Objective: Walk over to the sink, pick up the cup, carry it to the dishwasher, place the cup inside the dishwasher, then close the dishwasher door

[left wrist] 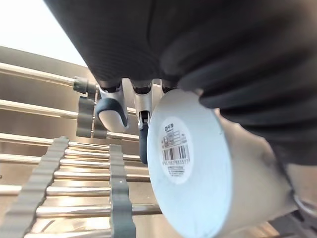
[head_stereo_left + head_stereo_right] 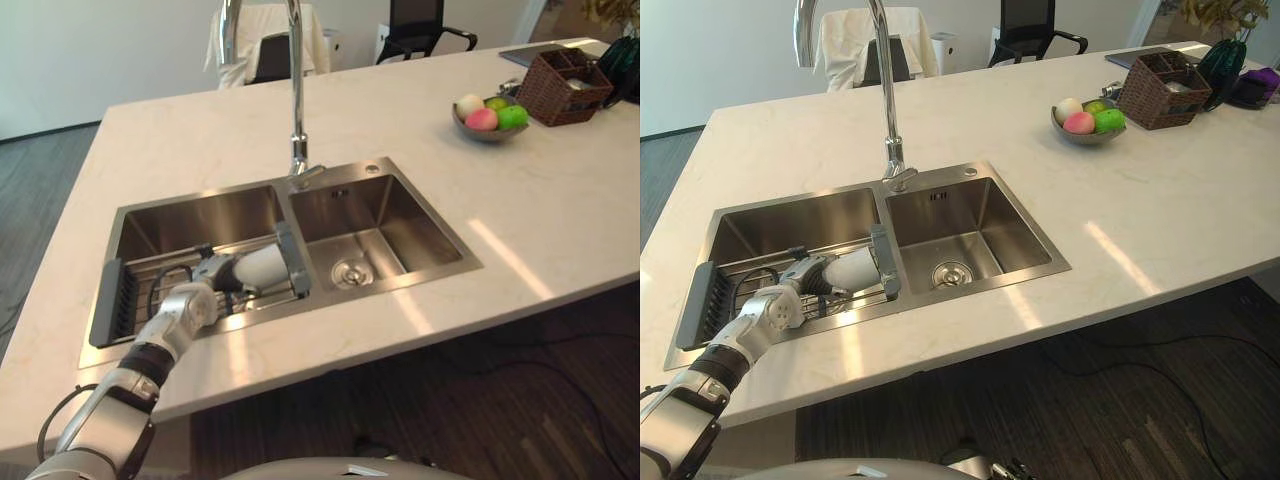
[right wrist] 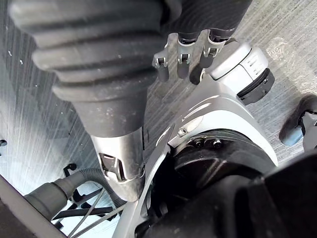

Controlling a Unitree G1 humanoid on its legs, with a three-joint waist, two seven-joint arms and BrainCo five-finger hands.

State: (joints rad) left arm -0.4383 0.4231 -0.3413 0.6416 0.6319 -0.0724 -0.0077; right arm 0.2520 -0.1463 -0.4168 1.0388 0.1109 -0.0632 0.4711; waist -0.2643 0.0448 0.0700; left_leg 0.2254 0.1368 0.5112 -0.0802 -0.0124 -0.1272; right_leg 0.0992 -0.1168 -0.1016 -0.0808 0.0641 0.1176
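Two steel basins make up the sink (image 2: 425, 225), set in a pale, glossy stone countertop (image 2: 560, 200).

Left basin: a roll-up rack (image 2: 120, 300) of thin metal rods with grey ribbed end strips lies across it toward the sink's near edge. The left hand (image 2: 212, 272) is in the basin over the rods. The white cup (image 2: 262, 268) lies on its side at the basin's right end, beside the divider and just past the hand.

The left wrist view gives the contact. The cup's flat round base, with a barcode sticker, faces the camera, tucked under the palm. The fingers (image 1: 111, 110) curl down along the cup's side and close on it. The thumb is hidden. The eye views give the cup's place in the sink.

A tall curved chrome faucet (image 2: 296, 90) stands behind the divider. The right basin has a round drain (image 2: 350, 271).

At the countertop's far right corner are a grey bowl of fruit (image 2: 487, 118), a square wicker basket (image 2: 570, 85) and a dark green vase (image 2: 1225, 60).

The right hand (image 3: 183, 62), in its wrist view, hangs over grey wood-grain floor with its fingers loosely bent side by side, holding nothing.
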